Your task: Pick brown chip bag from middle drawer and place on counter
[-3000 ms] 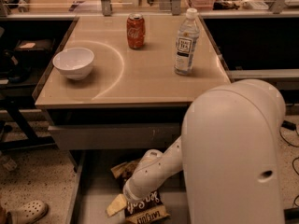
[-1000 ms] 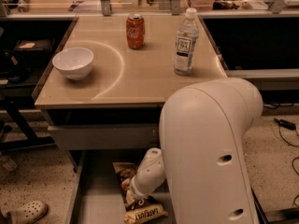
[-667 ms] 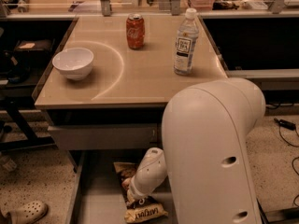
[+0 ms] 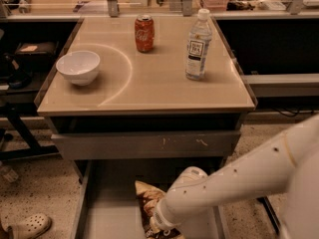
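The brown chip bag (image 4: 151,199) lies in the open middle drawer (image 4: 107,210), below the beige counter (image 4: 149,81). Only its crinkly brown and cream upper end shows; the rest is behind my arm. My white arm reaches in from the right. My gripper (image 4: 158,223) is at the bag's lower part, down in the drawer, mostly hidden by the wrist.
On the counter stand a white bowl (image 4: 78,67) at left, a red can (image 4: 144,33) at the back and a water bottle (image 4: 198,45) at right. A shut grey drawer front with scuff marks (image 4: 144,144) sits above the open drawer. A shoe (image 4: 27,226) lies on the floor at left.
My arm's large upper link has swung right and out of the middle of the view. The forearm now stretches across the drawer. The wrist stays at the bag, which has shifted a little to the right.
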Robot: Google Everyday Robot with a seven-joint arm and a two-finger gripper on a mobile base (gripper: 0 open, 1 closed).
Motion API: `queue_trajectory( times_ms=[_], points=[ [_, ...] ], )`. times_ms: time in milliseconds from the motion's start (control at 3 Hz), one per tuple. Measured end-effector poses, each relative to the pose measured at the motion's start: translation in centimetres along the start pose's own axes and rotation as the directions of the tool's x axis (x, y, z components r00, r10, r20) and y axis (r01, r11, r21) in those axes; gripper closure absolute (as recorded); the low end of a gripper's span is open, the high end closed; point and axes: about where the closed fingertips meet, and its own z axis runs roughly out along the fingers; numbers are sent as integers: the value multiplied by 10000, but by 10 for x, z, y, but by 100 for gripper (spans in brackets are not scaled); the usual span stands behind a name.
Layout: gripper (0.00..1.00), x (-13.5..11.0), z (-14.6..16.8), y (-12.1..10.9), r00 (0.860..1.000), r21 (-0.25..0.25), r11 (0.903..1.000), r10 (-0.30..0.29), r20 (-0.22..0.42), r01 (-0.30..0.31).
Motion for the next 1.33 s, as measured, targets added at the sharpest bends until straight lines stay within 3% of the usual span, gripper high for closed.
queue_trajectory(
  times_ms=[333,667,1000,1333],
  points=[
    [100,5,-19,-3,9984,-110,9989,460,320,-457],
    [100,6,-18,-4,9983,-109,9987,501,297,-498],
    [100,-2,-36,7,9991,141,9993,330,281,-334],
    [100,3,-77,29,9986,654,9969,417,333,-438]
  ],
)
